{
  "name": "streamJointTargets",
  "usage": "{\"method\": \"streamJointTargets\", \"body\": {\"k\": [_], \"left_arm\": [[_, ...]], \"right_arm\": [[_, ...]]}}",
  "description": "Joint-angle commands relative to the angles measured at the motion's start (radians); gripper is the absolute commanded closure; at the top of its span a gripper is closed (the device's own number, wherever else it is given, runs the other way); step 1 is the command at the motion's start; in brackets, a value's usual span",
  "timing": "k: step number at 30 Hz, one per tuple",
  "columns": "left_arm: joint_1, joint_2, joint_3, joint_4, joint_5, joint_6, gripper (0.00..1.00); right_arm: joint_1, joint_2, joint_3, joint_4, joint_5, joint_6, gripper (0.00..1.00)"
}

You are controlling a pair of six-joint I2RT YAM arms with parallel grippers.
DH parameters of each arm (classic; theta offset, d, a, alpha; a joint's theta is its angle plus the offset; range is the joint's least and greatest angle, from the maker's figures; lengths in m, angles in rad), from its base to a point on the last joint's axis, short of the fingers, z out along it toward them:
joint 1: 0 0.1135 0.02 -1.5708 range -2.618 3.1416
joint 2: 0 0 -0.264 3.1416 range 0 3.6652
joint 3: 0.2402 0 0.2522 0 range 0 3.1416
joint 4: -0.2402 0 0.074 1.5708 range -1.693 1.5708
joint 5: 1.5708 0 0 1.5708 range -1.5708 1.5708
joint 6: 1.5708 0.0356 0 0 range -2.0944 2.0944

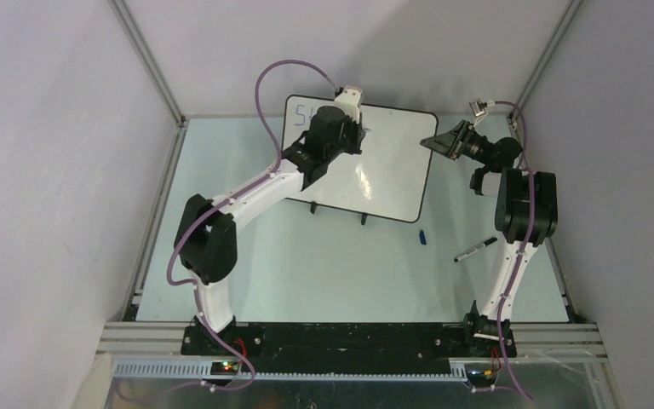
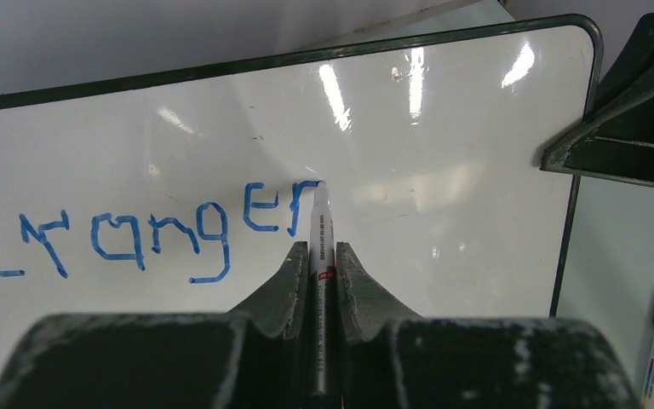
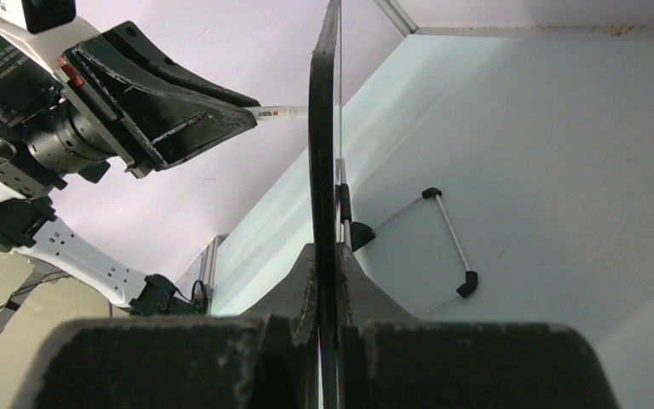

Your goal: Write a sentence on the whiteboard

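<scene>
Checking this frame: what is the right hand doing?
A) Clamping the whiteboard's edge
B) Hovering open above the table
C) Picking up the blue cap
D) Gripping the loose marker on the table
A: the right wrist view shows the right hand shut on the edge of the whiteboard, while the left hand holds the marker.

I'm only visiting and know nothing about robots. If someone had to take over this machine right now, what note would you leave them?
Left gripper: shut on a marker, its tip against the whiteboard.
Right gripper: shut on the whiteboard's right edge, apparently steadying it.
The whiteboard stands on its feet at the far side of the table. A spare marker and a blue cap lie to its right.
Done: the sentence reads "Stranger" in blue, with the tip at the final r.
Left: any further words, since none show yet, then lift the marker off.
</scene>
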Motion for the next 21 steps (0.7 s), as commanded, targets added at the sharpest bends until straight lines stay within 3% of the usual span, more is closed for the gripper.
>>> {"method": "streamJointTargets", "body": {"k": [1, 8, 15, 21], "left_arm": [[-0.007, -0.002, 0.031, 0.024, 0.019, 0.003, 1.00], [-0.005, -0.039, 0.015, 0.049, 0.026, 0.006, 1.00], [0.004, -0.149, -0.103, 0.136, 0.004, 0.011, 1.00], [0.019, -0.142, -0.104, 0.132, -0.008, 0.008, 1.00]], "right_arm": [[-0.006, -0.074, 0.010, 0.042, -0.005, 0.044, 1.00], [-0.006, -0.074, 0.010, 0.042, -0.003, 0.042, 1.00], [-0.006, -0.074, 0.010, 0.042, -0.003, 0.041, 1.00], [-0.005, -0.072, 0.010, 0.041, -0.005, 0.041, 1.00]]}}
